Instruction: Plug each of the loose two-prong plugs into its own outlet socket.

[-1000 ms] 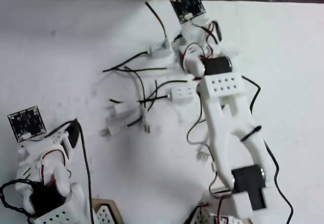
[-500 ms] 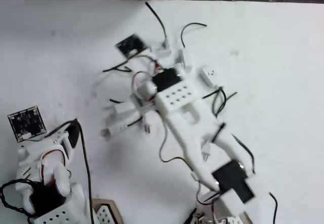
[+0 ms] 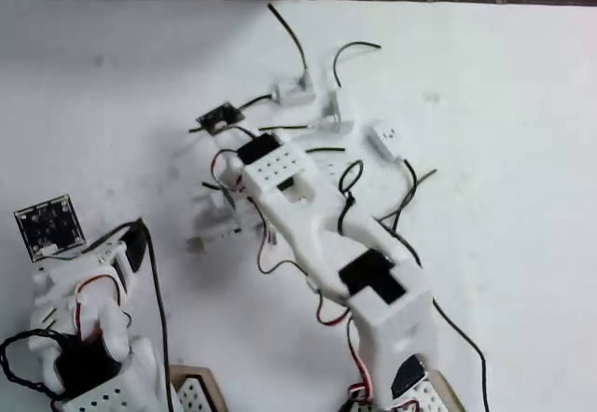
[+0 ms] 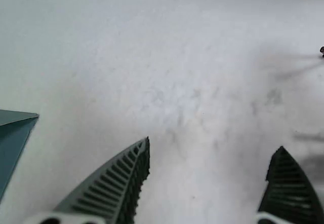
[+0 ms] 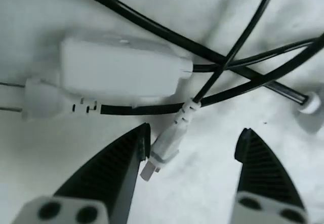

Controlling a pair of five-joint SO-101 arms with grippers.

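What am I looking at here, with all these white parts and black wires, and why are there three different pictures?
These are two small robot arms at a white table. One picture looks down from above: the right arm stretches out to the middle of the table, and the left arm sits folded at the lower left. The other two pictures come from a camera on each arm's wrist, looking past its jaws. The left arm's jaws stand open over bare table. The right arm's jaws stand open too, just above a white two-prong plug, a white block, a small connector and crossing black cords. Nothing is held. A white socket piece lies farther off.
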